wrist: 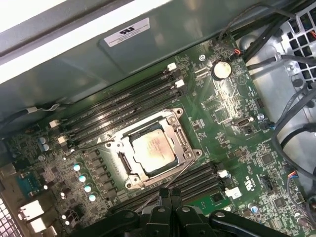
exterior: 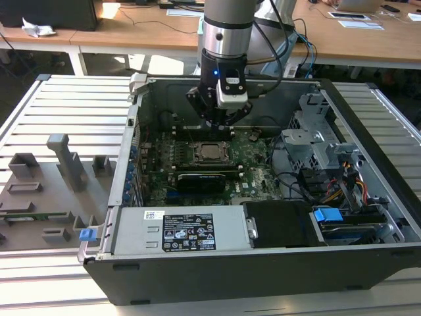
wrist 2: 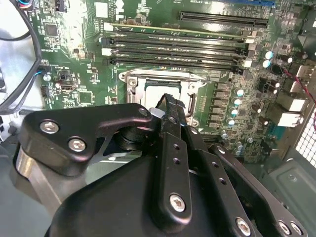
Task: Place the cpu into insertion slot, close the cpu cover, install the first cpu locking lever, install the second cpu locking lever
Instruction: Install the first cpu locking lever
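Hand of the single arm, hanging inside the open computer case just above the motherboard. Its two black fingers are pressed together at the tips in both wrist views, with nothing seen between them.

The cpu lies flat in the insertion slot, silver-grey top upward. It is framed by the cpu cover, which lies down flat around it, the chip showing through its square window.

In the first wrist view the fingertips stand just beside the edge of the cover, on the side away from the upper bank of memory slots. A thin metal rod runs along that same edge (whether it is latched cannot be told).

In the second wrist view the hand overlaps the near part of the socket, so that part of the cpu is visible beyond the fingertips.

In the exterior view the cpu sits near the middle of the board, directly below the hand. A grey power supply occupies the near side of the case. The case rests on a slatted tabletop, with grey fixtures at the exterior view's left.
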Controlling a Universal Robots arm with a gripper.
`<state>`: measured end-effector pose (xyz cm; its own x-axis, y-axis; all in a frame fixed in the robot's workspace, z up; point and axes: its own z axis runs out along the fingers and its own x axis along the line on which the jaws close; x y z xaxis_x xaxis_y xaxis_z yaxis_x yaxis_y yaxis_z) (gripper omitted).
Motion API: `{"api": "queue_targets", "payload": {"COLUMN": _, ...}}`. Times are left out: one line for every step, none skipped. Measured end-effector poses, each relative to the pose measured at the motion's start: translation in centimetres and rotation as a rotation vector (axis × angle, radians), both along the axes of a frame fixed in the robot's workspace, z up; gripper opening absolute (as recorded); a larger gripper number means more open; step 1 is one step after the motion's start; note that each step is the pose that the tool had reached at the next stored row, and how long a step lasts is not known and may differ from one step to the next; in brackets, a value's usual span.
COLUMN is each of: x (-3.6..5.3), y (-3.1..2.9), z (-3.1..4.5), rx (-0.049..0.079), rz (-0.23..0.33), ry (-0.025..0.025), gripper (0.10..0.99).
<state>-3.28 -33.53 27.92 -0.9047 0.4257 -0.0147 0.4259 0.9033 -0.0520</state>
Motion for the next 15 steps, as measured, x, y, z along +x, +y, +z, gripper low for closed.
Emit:
{"api": "queue_targets", "payload": {"x": 0.0, "y": 0.0, "z": 0.0, "rx": 0.0, "rz": 0.011, "ry": 0.0, "gripper": 0.106}}
{"api": "queue_targets", "payload": {"x": 0.0, "y": 0.0, "z": 0.0, "rx": 0.0, "rz": 0.022, "ry": 0.0, "gripper": 0.106}}
{"api": "queue_targets", "payload": {"x": 0.0, "y": 0.0, "z": 0.0, "rx": 0.0, "rz": 0.033, "ry": 0.0, "gripper": 0.106}}
{"api": "queue_targets", "payload": {"x": 0.0, "y": 0.0, "z": 0.0, "rx": 0.0, "rz": 0.042, "ry": 0.0, "gripper": 0.106}}
{"api": "queue_targets", "payload": {"x": 0.0, "y": 0.0, "z": 0.0, "rx": 0.0, "rz": 0.049, "ry": 0.0, "gripper": 0.106}}
{"api": "queue_targets", "payload": {"x": 0.0, "y": 0.0, "z": 0.0, "rx": 0.0, "rz": 0.056, "ry": 0.0, "gripper": 0.106}}
{"api": "queue_targets", "payload": {"x": 0.0, "y": 0.0, "z": 0.0, "rx": 0.0, "rz": 0.061, "ry": 0.0, "gripper": 0.106}}
{"api": "queue_targets", "payload": {"x": 0.0, "y": 0.0, "z": 0.0, "rx": 0.0, "rz": 0.066, "ry": 0.0, "gripper": 0.106}}
{"api": "queue_targets", "payload": {"x": 0.0, "y": 0.0, "z": 0.0, "rx": 0.0, "rz": 0.076, "ry": 0.0, "gripper": 0.106}}
{"api": "queue_targets", "payload": {"x": 0.0, "y": 0.0, "z": 0.0, "rx": 0.0, "rz": 0.083, "ry": 0.0, "gripper": 0.106}}
{"api": "queue_targets", "payload": {"x": 0.0, "y": 0.0, "z": 0.0, "rx": 0.0, "rz": 0.089, "ry": 0.0, "gripper": 0.106}}
{"api": "queue_targets", "payload": {"x": 0.0, "y": 0.0, "z": 0.0, "rx": 0.0, "rz": 0.099, "ry": 0.0, "gripper": 0.106}}
{"api": "queue_targets", "payload": {"x": 0.0, "y": 0.0, "z": 0.0, "rx": 0.0, "rz": 0.105, "ry": 0.0, "gripper": 0.106}}
{"api": "queue_targets", "payload": {"x": 0.0, "y": 0.0, "z": 0.0, "rx": 0.0, "rz": 0.113, "ry": 0.0, "gripper": 0.106}}
{"api": "queue_targets", "payload": {"x": 0.0, "y": 0.0, "z": 0.0, "rx": 0.0, "rz": 0.118, "ry": 0.0, "gripper": 0.106}}
